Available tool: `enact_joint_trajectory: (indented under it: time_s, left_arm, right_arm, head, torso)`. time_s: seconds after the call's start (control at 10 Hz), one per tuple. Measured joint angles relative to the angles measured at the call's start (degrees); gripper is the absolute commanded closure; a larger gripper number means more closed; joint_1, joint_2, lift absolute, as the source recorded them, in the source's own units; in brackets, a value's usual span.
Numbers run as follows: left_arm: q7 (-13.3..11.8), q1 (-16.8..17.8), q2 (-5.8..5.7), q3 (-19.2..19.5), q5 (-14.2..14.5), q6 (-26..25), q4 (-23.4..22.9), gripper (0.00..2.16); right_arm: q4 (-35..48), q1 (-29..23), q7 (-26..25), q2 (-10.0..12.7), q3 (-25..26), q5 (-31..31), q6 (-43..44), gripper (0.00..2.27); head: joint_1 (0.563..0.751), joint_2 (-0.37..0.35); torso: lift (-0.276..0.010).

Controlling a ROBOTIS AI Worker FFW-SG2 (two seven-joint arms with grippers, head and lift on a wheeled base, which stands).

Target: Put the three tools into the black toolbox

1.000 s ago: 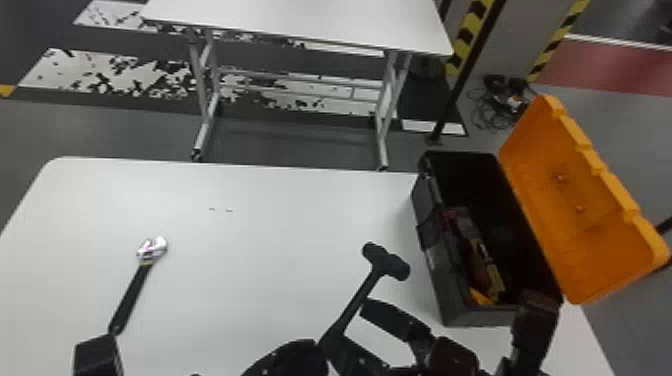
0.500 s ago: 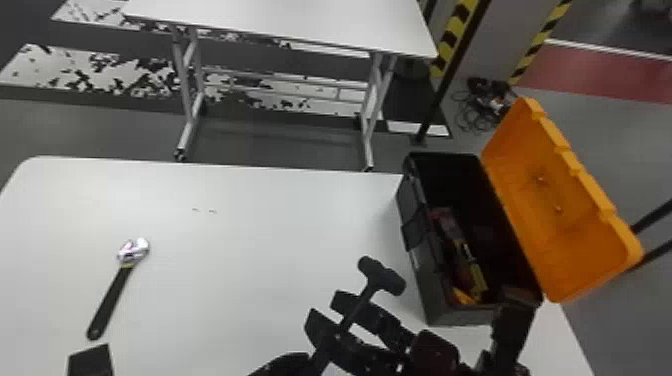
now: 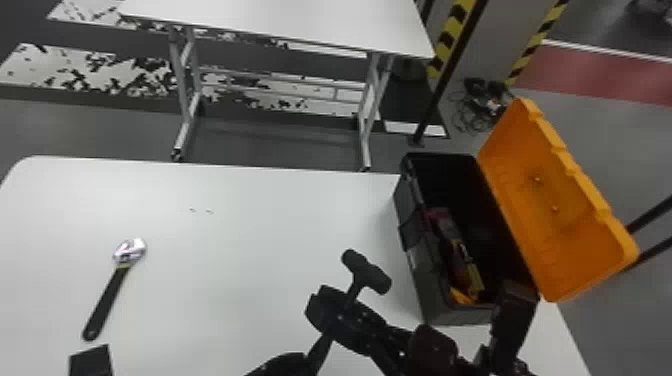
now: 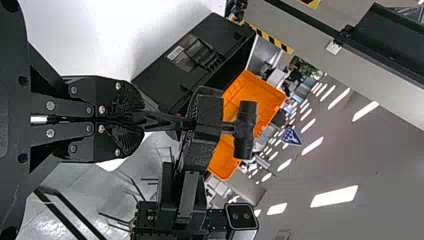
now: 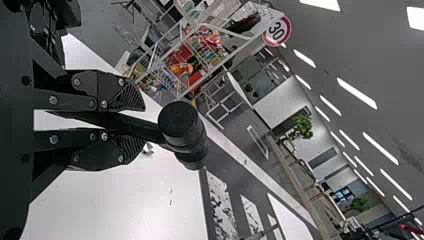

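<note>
Hammer: black, double-faced head (image 3: 366,272); held above the table between wrench and toolbox, head pointing away from the robot, handle slanting back toward it.
Right gripper (image 3: 332,312): black, two-fingered; pinching the hammer handle just below the head, one finger on each side.
Left gripper (image 3: 300,362): black, two-fingered; pressed together on the same handle, farther down toward the butt.
Adjustable wrench (image 3: 107,297): one, silver jaw end, black grip, yellow band between; lying flat on the left part of the table, jaw end away from the robot, apart from both grippers.
Toolbox (image 3: 420,260): black body, set on the right part of the table, open.
Lid (image 3: 555,210): orange, swung back to the outer right side.
Toolbox contents: a tool with red and yellow parts (image 3: 457,250), lying lengthwise along the near-left inner wall; an orange piece (image 3: 460,296) at the near end; exact kinds cannot be told.
Table (image 3: 200,280): white top, rounded far-left corner.
Background: second white table (image 3: 300,25) on grey metal legs; black-and-yellow striped edging (image 3: 452,35); dark cables (image 3: 472,112) on the floor.
</note>
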State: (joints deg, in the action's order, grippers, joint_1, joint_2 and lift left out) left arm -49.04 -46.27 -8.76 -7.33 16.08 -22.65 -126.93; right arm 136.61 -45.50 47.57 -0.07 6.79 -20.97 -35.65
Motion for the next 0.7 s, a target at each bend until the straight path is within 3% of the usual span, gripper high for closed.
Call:
enact_joint_trajectory:
  time_s: [0.1,0.2,0.3,0.7]
  left_arm:
    - [0.0,0.2,0.05,0.1,0.0,0.0,0.1,1.82]
    - [-0.2,0.2,0.15,0.3,0.2,0.0,0.1,0.39]
    - [-0.9,0.3,0.21,0.6,0.4,0.0,0.2,0.0]
    - [-1.0,-0.3,0.46,4.4,2.4,1.3,0.2,0.03]
  right_arm:
    - [0.1,0.1,0.1,-0.1,0.1,0.0,-0.2,2.25]
    - [0.1,0.1,0.1,-0.1,0.3,-0.1,-0.3,2.25]
    - [0.1,0.1,0.0,-0.2,0.4,-0.1,-0.4,2.25]
    - [1.6,1.9,-2.3,-0.3,2.9,3.1,0.4,2.25]
  head:
    - [0.695,-0.196]
    - [0.695,-0.195]
    - [0.695,-0.195]
    - [0.695,-0.186]
  torso:
    - [-0.051]
    - [-0.051]
    - [-0.051]
    - [-0.051]
